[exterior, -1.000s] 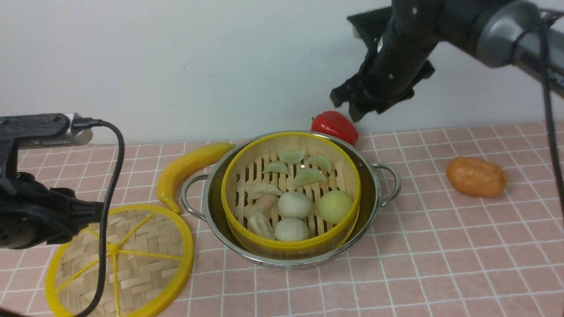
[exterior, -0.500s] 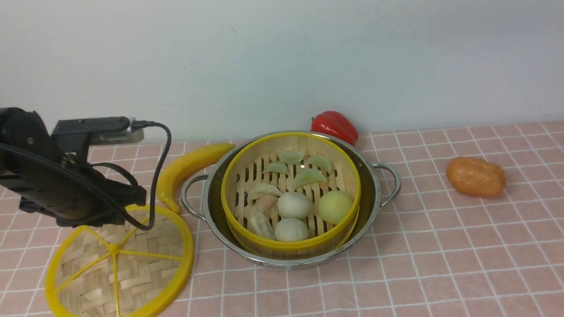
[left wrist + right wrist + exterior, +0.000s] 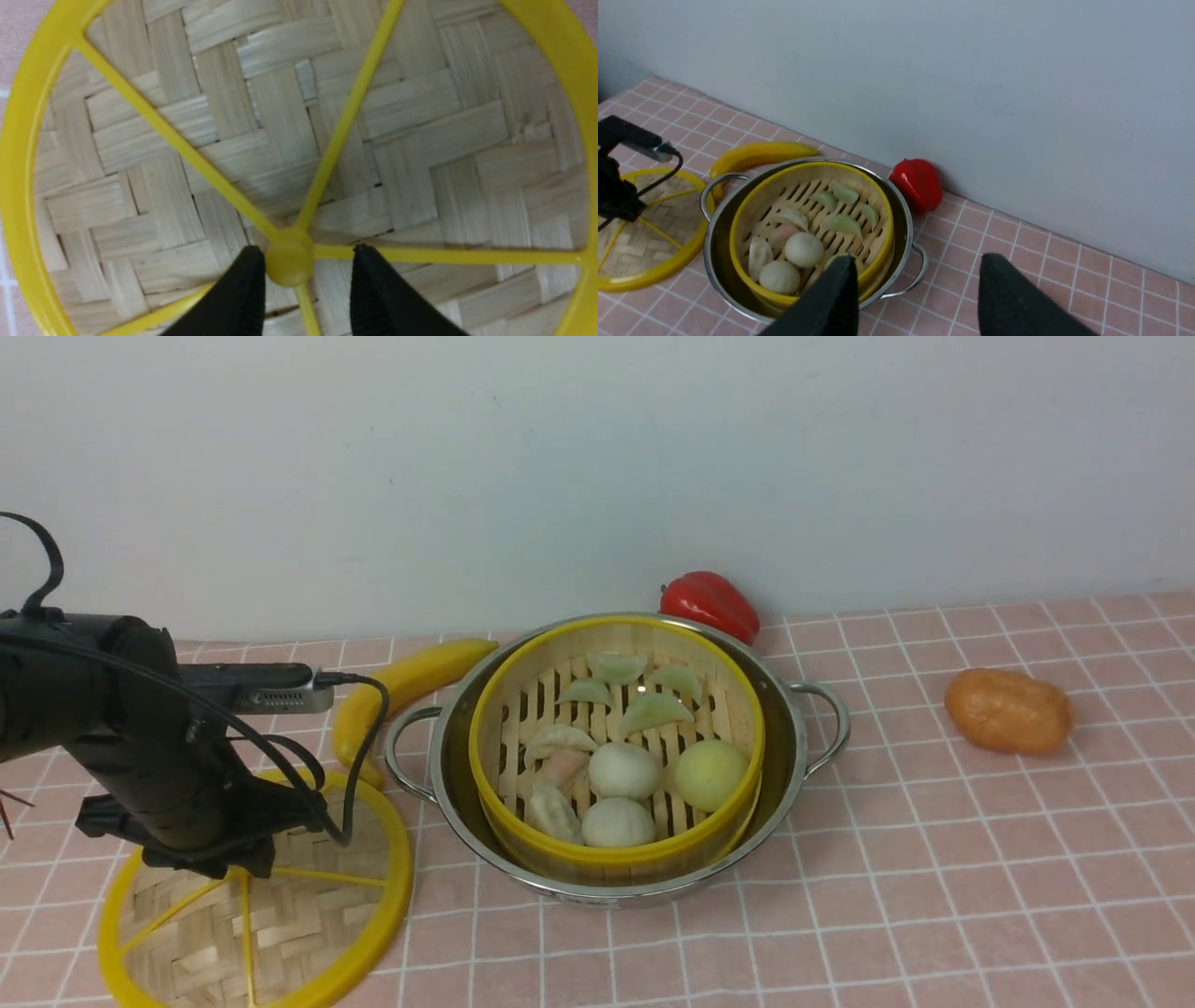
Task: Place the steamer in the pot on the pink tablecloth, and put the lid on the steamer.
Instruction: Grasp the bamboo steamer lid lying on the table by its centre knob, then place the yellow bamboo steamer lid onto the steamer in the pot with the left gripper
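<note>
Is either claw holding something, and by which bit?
No, nothing is held. The left claw is open over the lid's hub; the right claw is open.

Left arm (image 3: 140, 747): matte black wrist, dull grey link (image 3: 42, 705) behind it. Black bar-shaped mount (image 3: 247, 675) up top, silver-grey camera housing (image 3: 289, 698) at its end, row of small vent slots. Black plug, black cable (image 3: 353, 793) looping down. Another black cable (image 3: 93, 649) runs along the arm; thin loop (image 3: 45, 555) above. Left gripper (image 3: 307, 254): 2 black fingers, tapered tips. Right gripper (image 3: 920, 263): 2 black fingers, same taper, blurred.
</note>
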Available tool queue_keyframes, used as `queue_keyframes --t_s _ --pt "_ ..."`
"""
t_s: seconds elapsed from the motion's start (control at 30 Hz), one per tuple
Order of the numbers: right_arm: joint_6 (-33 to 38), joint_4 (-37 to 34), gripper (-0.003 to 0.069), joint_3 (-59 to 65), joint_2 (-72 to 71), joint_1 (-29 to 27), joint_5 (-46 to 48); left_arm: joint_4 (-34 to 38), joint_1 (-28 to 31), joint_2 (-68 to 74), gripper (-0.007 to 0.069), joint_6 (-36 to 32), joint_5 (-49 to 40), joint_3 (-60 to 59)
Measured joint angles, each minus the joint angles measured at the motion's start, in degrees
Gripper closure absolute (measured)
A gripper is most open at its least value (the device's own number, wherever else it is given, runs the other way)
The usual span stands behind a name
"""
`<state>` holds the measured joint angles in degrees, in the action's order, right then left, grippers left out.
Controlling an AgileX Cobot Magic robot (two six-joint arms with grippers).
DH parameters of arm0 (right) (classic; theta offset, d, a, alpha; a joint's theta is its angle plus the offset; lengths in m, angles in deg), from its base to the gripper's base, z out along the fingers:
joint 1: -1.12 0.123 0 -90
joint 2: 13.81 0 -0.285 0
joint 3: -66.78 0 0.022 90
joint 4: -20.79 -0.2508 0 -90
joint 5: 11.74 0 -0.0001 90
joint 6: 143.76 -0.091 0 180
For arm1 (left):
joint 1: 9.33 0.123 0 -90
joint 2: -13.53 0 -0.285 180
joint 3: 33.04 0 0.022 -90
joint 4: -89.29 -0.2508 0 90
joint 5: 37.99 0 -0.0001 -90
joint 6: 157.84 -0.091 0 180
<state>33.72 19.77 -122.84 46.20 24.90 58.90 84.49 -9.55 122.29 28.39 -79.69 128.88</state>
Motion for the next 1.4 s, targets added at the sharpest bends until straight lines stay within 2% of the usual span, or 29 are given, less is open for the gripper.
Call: queue_keyframes --t_s 0.27,0.33,0.4,0.43,0.5,0.7,0.9,0.97,1.1,1.27,1.4 --pt "-0.3 0.0 0.0294 8.8 -10.4 0.0 0.3 -0.3 0.0 0.2 0.0386 0.3 0.5 0.0" --pt "-0.5 0.0 0.0294 9.1 -11.5 0.0 0.3 -0.4 0.0 0.2 0.0406 0.3 0.7 0.0" --pt "-0.9 -0.1 0.0294 9.1 -11.9 0.0 0.2 -0.9 0.0 0.2 0.0448 0.3 0.7 0.0" --pt "-1.3 -0.1 0.0294 9.1 -12.0 0.0 0.2 -1.2 0.0 0.2 0.0494 0.4 0.5 0.0" --pt "-1.5 -0.1 0.0294 9.1 -12.0 0.0 0.2 -1.4 0.0 0.2 0.0521 0.7 0.3 0.0" --pt "-1.7 -0.1 0.0294 9.1 -12.1 0.0 0.2 -2.4 0.0 0.2 0.0519 1.4 -1.7 0.5" --pt "-1.7 -0.1 0.0294 9.1 -12.1 0.0 0.2 -9.7 0.0 -0.6 0.0519 1.9 -17.2 8.6" --pt "-1.7 -0.1 0.0294 9.1 -12.1 0.0 0.2 -10.8 0.0 -1.3 0.0519 1.9 -18.8 10.8" --pt "-1.7 -0.1 0.0294 9.1 -12.1 0.0 0.2 -12.5 -0.2 -5.1 0.0519 1.6 -26.2 23.3" --pt "-2.0 -0.3 0.0294 9.1 -12.1 0.0 0.2 -6.0 -5.7 -6.4 0.0519 -4.0 -27.5 35.6" --pt "-3.2 -0.4 0.0294 9.1 -12.1 0.0 0.2 -2.4 -15.1 -4.7 0.0519 -7.2 -27.0 39.1"
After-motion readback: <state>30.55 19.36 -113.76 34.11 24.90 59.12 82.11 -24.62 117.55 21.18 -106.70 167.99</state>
